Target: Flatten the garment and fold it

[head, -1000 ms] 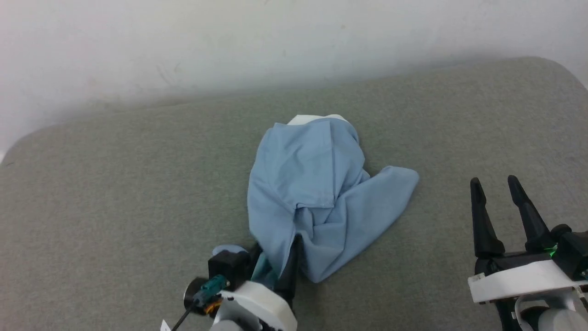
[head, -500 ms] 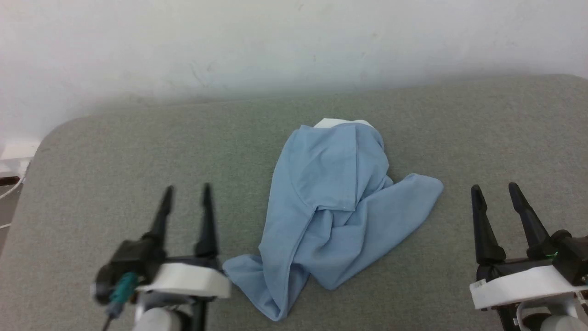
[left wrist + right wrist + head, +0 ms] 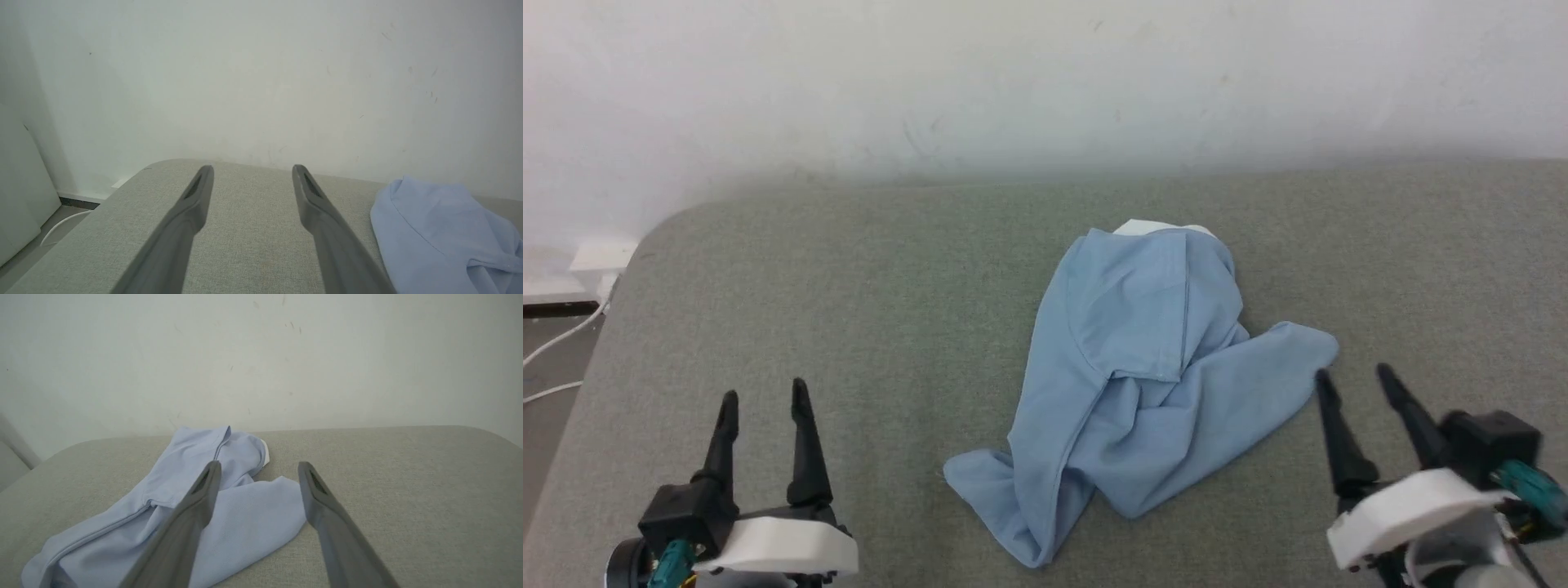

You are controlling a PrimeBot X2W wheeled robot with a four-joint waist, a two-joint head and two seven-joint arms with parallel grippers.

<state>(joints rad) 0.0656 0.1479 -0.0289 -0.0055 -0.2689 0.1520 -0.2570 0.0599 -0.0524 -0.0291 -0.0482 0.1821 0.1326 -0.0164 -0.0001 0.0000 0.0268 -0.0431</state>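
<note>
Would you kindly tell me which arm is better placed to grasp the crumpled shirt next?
Likely the right: the right claw, open, has its tips beside the garment, while the open left claw stands apart across bare grey padding.

No text, label, brand, number or sign can be read in any view. The garment (image 3: 1143, 367) lies with plain light blue fabric upward and a white strip at its far end. No lettering is legible on it, on the grey padded surface (image 3: 849, 327) or on the wall (image 3: 1013, 82).
</note>
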